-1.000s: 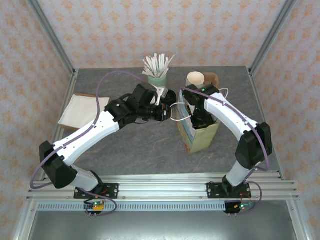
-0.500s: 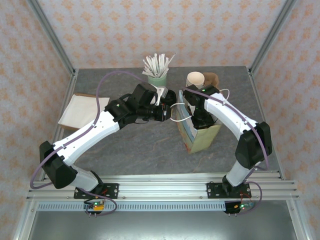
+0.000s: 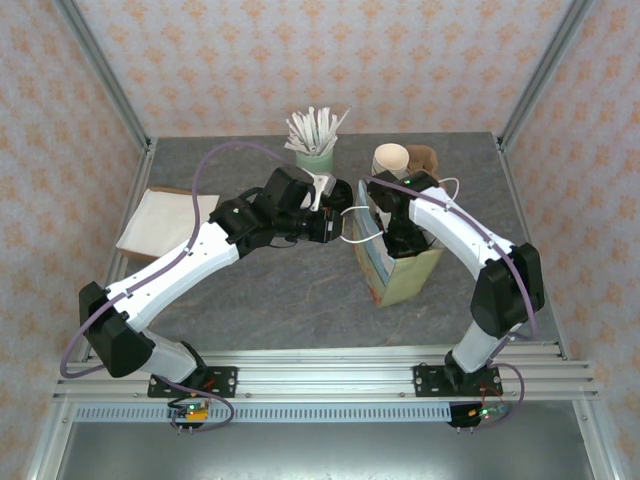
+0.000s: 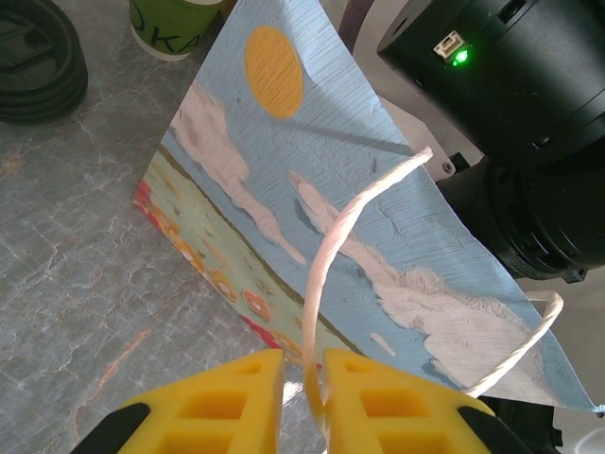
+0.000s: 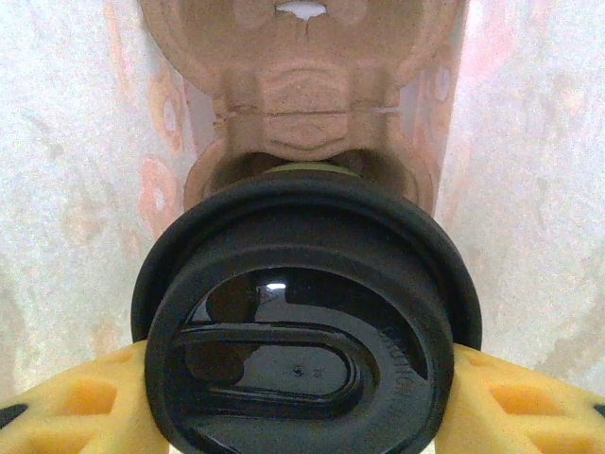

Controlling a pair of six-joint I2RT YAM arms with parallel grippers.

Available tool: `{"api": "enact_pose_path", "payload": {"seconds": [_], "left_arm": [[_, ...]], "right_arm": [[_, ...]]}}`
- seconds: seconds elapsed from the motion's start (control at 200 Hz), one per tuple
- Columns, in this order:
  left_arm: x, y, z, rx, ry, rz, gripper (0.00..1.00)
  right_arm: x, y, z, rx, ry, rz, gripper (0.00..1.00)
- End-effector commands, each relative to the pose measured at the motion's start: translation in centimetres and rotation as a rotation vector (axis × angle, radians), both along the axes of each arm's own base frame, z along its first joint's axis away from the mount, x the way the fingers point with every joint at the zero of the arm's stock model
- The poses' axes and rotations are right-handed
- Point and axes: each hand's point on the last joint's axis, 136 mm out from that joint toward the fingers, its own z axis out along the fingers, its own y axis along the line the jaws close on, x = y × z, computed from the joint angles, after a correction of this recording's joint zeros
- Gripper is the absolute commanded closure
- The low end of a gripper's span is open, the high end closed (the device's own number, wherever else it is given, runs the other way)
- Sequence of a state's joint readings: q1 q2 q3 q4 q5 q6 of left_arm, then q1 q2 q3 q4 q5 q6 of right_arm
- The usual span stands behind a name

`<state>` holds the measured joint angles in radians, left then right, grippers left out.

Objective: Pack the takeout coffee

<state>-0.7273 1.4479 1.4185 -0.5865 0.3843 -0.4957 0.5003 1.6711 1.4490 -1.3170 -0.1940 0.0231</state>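
Nothing's moved vs a sec ago, both arms parked, so the drop isn't done yet imo. Takeout coffee (image 5: 302,322) is down inside the bag (image 4: 378,246), right gripper (image 5: 301,402) clamped on it, pulp carrier (image 5: 302,85) just past it. Bag walls sit close either side. Left gripper (image 4: 304,392) pinches the cord handle (image 4: 326,265), holding the mouth open. Mug w/ sticks (image 3: 315,155) and cup stack (image 3: 390,158) stand behind, not in the way.

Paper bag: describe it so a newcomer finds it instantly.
Start at the grey table; right of centre, under the right arm's wrist, stands the paper bag. Unlike the mug of white sticks and cups behind it, it carries printed sky, clouds and an orange sun, plus white cord handles.
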Motion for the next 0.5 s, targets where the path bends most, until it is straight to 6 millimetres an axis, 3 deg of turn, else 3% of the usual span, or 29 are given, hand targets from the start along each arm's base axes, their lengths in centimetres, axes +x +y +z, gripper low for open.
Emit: {"api": "enact_pose_path", "payload": {"seconds": [0.0, 0.32, 0.495], "left_arm": [[-0.8, 0.3, 1.5, -0.002, -0.035, -0.011, 0.81], [-0.9, 0.3, 1.5, -0.005, -0.034, -0.01, 0.81], [-1.0, 0.4, 1.4, -0.003, -0.032, -0.011, 0.81]], "right_arm": [[1.1, -1.2, -1.9, -0.062, -0.007, 0.006, 0.53], [1.4, -1.0, -3.6, -0.054, 0.012, -0.001, 0.53], [1.6, -1.0, -3.5, -0.05, 0.008, -0.002, 0.53]]}}
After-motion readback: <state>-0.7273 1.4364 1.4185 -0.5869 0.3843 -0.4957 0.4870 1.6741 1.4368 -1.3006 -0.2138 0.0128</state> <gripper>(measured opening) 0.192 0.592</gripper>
